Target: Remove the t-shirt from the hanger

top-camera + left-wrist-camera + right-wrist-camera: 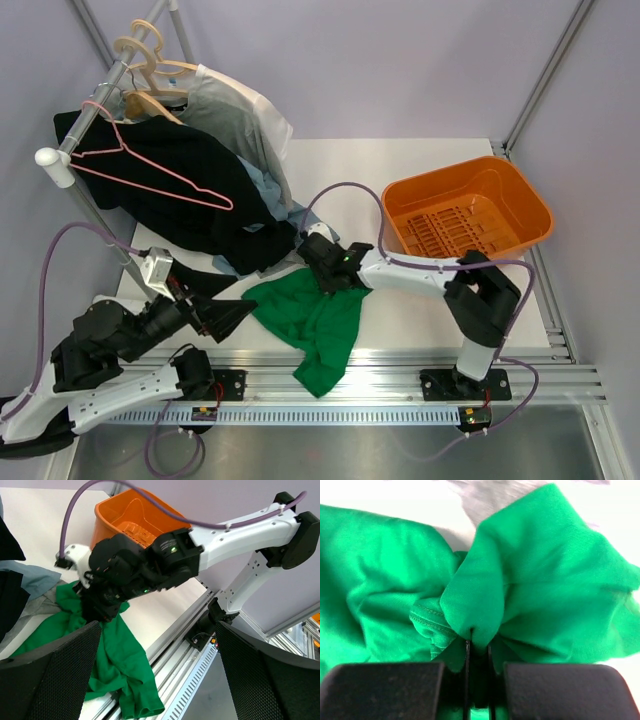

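Note:
The bright green t-shirt (318, 330) lies crumpled on the white table, one end hanging over the front rail. It also shows in the left wrist view (112, 650). My right gripper (322, 272) is shut on a bunched fold of the t-shirt (520, 595) at its far edge. The pink wire hanger (150, 165) hangs bare on the rack rod, in front of the black shirt, apart from the t-shirt. My left gripper (235, 315) is open and empty, just left of the t-shirt, its fingers (55, 675) wide apart.
An orange basket (468, 215) stands at the back right. A black shirt (190, 205) and grey-white shirts (240, 125) hang on beige wooden hangers (150, 70) at the back left, draping onto the table. A metal rail (400, 375) runs along the front edge.

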